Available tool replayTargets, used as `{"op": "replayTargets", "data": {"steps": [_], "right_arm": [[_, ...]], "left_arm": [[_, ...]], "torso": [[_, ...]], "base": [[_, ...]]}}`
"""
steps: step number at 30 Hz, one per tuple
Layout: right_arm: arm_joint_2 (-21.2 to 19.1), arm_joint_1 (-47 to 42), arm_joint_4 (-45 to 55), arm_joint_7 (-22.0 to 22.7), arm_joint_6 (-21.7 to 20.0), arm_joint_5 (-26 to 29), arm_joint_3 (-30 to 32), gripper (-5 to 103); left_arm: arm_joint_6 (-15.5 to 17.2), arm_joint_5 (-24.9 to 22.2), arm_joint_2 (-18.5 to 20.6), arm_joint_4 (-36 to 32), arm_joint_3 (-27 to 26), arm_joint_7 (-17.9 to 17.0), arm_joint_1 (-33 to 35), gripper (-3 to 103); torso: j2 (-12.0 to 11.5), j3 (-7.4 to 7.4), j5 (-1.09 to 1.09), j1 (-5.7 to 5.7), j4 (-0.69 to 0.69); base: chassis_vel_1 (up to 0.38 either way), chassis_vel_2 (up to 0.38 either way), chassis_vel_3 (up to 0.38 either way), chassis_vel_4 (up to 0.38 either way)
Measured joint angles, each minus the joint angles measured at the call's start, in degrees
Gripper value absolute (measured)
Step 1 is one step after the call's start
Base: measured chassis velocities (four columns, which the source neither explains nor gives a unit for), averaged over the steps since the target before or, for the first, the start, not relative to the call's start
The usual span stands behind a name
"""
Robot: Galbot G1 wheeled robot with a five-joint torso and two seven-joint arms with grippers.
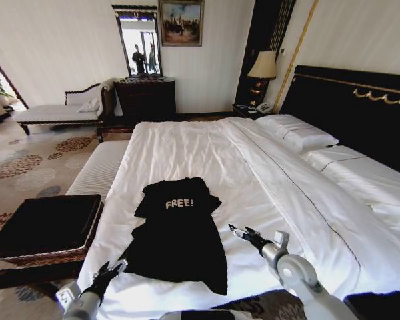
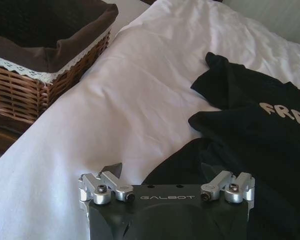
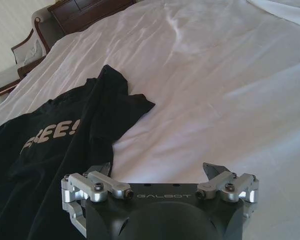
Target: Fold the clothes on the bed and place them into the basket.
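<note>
The clothes are one black T-shirt (image 1: 180, 233) with white "FREE!" lettering, lying spread and slightly rumpled on the near part of the bed (image 1: 187, 143). My left gripper (image 1: 111, 271) hovers open at the shirt's lower left hem, low over the duvet. My right gripper (image 1: 238, 232) stands open just to the right of the shirt's side. In the left wrist view the open gripper (image 2: 161, 171) has the T-shirt (image 2: 250, 135) beside it and the basket (image 2: 35, 80) beyond the mattress edge. In the right wrist view the open gripper (image 3: 157, 169) sits by the T-shirt (image 3: 65, 145).
The brown wicker basket (image 1: 47, 257) with dark fabric lining sits on a dark wooden stand left of the bed. A striped bench (image 1: 99, 170) lies along the bed's left side. Pillows (image 1: 297, 131) and a black headboard (image 1: 350, 107) are at the right. A chaise longue (image 1: 53, 112) and dresser (image 1: 145, 99) stand far back.
</note>
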Motion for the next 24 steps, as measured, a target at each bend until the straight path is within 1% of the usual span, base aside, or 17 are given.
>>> {"op": "replayTargets", "data": {"steps": [4,6,7,8,9,10,11,14,15,16,17,18,20,21,23,24], "right_arm": [[0.69,-0.87,0.08,0.3,0.0,0.01,-0.08,100],[1.01,-1.24,0.18,0.43,0.0,-0.02,-0.2,100],[1.01,-1.24,0.18,0.43,0.0,-0.02,-0.2,100],[1.13,-1.52,0.25,0.59,0.0,0.01,-0.25,100],[1.25,-2.09,0.45,0.84,0.0,0.05,-0.27,100],[1.65,-3.14,0.94,0.97,-0.01,0.25,0.01,100],[1.65,-3.14,0.94,0.97,-0.01,0.25,0.01,100],[2.82,-6.52,2.24,1.05,-0.15,1.77,1.69,100],[2.82,-6.52,2.24,1.05,-0.15,1.77,1.69,100],[3.05,-7.5,2.55,1.12,-0.22,2.46,2.3,100],[2.95,-8.38,2.84,1.3,-0.37,3.28,2.81,100],[2.77,-8.74,3.0,1.34,-0.48,3.7,3.02,100],[1.35,-10.63,3.94,1.36,-1.18,6.19,4.09,100],[1.35,-10.63,3.94,1.36,-1.18,6.19,4.09,100],[-0.01,-12.6,4.9,0.9,-2.02,9.0,4.84,100],[-0.31,-12.96,5.09,0.8,-2.2,9.52,4.96,100]], "left_arm": [[0.05,0.16,0.43,1.72,1.39,-0.2,-1.21,89],[0.21,0.17,0.43,1.85,2.11,-0.21,-1.76,78],[0.21,0.17,0.43,1.85,2.11,-0.21,-1.76,78],[0.3,0.47,0.3,1.9,2.61,-0.21,-2.02,73],[0.31,1.23,0.16,2.08,3.32,-0.13,-2.21,73],[0.26,2.16,0.07,2.42,4.05,0.01,-2.35,68],[0.26,2.16,0.07,2.42,4.05,0.01,-2.35,68],[-0.35,4.07,-0.18,3.49,5.67,0.6,-2.66,51],[-0.35,4.07,-0.18,3.49,5.67,0.6,-2.66,51],[-0.77,4.95,-0.19,4.01,6.13,0.78,-2.88,46],[-1.06,5.74,-0.22,4.43,6.38,0.88,-3.07,41],[-1.14,5.93,-0.24,4.55,6.46,0.9,-3.14,41],[-1.43,6.11,-0.52,4.67,6.55,0.92,-3.26,29],[-1.43,6.11,-0.52,4.67,6.55,0.92,-3.26,29],[-1.87,5.69,-1.05,4.57,6.36,0.95,-3.27,18],[-2.15,5.72,-1.19,4.56,6.31,1.03,-3.27,18]], "torso": [[0.0,0.0,-0.01,0.0,0.0],[0.0,0.0,-0.01,0.0,0.0],[0.0,0.0,-0.01,0.0,0.0],[0.0,0.0,0.0,0.0,0.0],[0.0,0.0,0.0,0.0,0.01],[0.0,0.0,0.01,0.0,0.02],[0.0,0.0,0.01,0.0,0.02],[0.0,0.0,0.0,0.0,-0.02],[0.0,0.0,0.0,0.0,-0.02],[0.0,0.0,0.0,0.0,-0.02],[0.0,0.0,0.0,-0.01,-0.01],[0.0,0.0,0.0,0.0,-0.01],[0.0,0.0,0.0,0.0,0.0],[0.0,0.0,0.0,0.0,0.0],[0.0,0.01,0.0,0.0,0.0],[0.0,0.01,0.0,0.0,0.0]], "base": [[0.0,0.0,0.0,0.0],[0.0,0.0,0.0,0.0],[0.0,0.0,0.0,0.0],[0.0,0.0,0.0,0.0],[0.0,0.0,0.0,0.0],[0.0,0.0,0.0,0.0],[0.0,0.0,0.0,0.0],[0.0,0.0,0.0,0.0],[0.0,0.0,0.0,0.0],[0.0,0.0,0.0,0.0],[0.0,0.0,0.0,0.0],[0.0,0.0,0.0,0.0],[0.0,0.0,0.0,0.0],[0.0,0.0,0.0,0.0],[0.0,0.0,0.0,0.0],[0.0,0.0,0.0,0.0]]}}
